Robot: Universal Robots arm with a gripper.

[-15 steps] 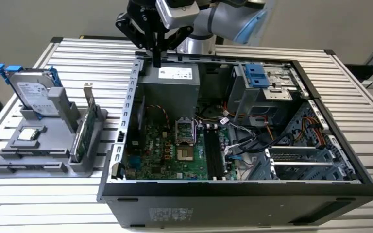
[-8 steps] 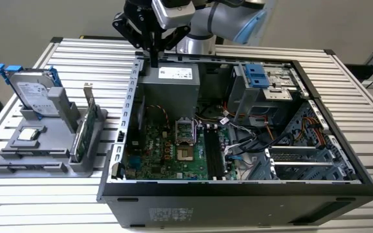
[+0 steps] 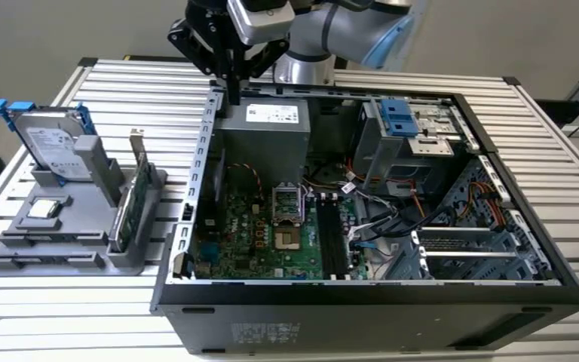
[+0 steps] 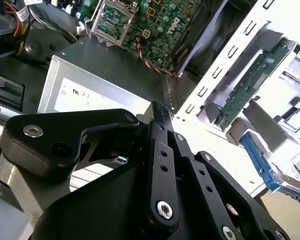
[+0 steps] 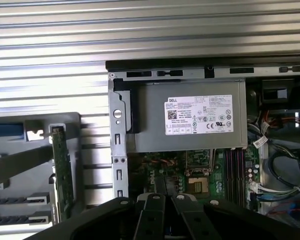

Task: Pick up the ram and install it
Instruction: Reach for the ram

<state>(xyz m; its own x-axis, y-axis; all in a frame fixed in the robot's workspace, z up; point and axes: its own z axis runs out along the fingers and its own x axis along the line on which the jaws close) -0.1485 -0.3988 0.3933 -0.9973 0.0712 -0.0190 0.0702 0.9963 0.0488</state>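
Exterior view, motherboard in case, gripper above

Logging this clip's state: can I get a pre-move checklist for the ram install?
1. The case open on top: ok.
2. The memory slots reachable, cables beside them: ok.
3. The gripper over the slots: not ok, it hangs by the power supply.
4. The ram in its hold: not ok, the gripper is empty.
5. Clearance to the case wall: cannot tell.
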